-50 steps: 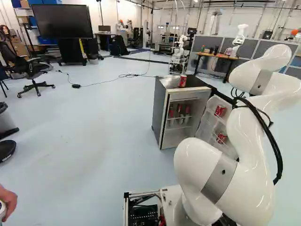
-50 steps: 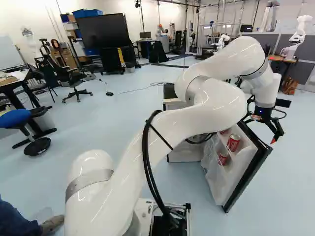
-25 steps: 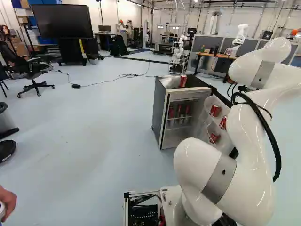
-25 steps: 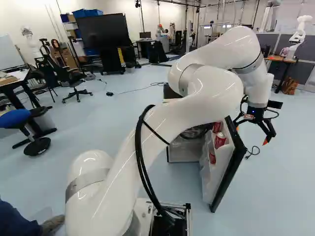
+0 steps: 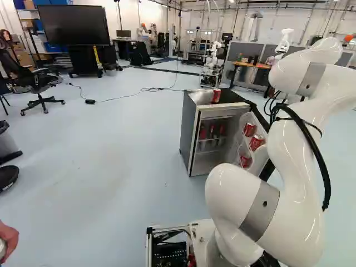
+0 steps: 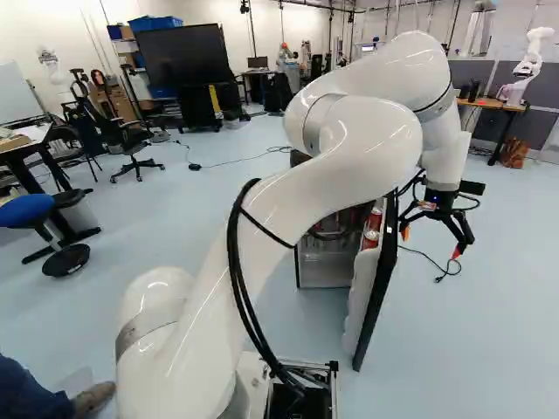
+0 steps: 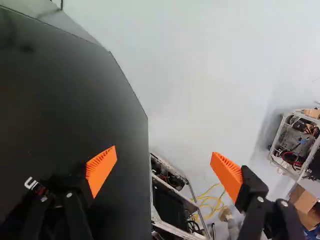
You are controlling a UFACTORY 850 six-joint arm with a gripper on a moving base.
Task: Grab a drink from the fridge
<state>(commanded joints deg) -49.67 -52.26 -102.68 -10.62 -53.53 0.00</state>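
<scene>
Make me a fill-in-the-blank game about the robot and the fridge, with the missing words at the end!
One drink can stands on ____ of the fridge.
The fridge door isn't closed; it's ____.
In the left base view, that door holds ____ red cans.
On the gripper, the finger pads are coloured ____.

Missing words: top; open; three; orange.

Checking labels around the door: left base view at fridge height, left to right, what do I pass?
Grey cylindrical bin, boxy grey fridge, its open door's clear plastic shelves with red metal drink cans, glossy white robot arm.
</scene>
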